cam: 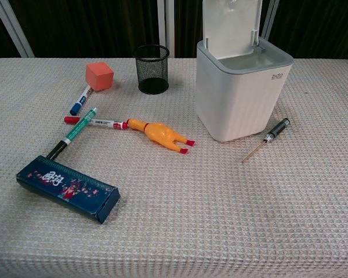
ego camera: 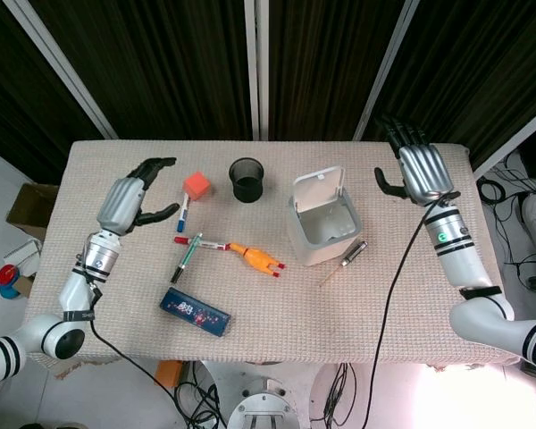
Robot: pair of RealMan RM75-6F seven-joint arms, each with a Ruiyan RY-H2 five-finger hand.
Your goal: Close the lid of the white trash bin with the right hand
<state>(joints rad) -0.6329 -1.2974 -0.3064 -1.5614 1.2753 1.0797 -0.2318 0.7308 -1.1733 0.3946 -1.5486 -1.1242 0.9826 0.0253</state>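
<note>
The white trash bin point(ego camera: 325, 234) point(cam: 242, 98) stands right of the table's middle with its lid point(ego camera: 320, 189) point(cam: 231, 28) raised upright at the back, the inside showing. My right hand point(ego camera: 417, 165) hovers to the right of the bin, fingers spread, holding nothing, a short gap away from the lid. My left hand point(ego camera: 141, 197) rests over the left side of the table, fingers apart and empty. Neither hand shows in the chest view.
A black mesh cup point(ego camera: 247, 179) stands left of the bin. A screwdriver point(ego camera: 348, 256) lies by the bin's right front. An orange cube point(ego camera: 196, 185), several markers point(ego camera: 199, 243), a rubber chicken point(ego camera: 255, 259) and a dark pencil box point(ego camera: 195, 311) lie on the left half.
</note>
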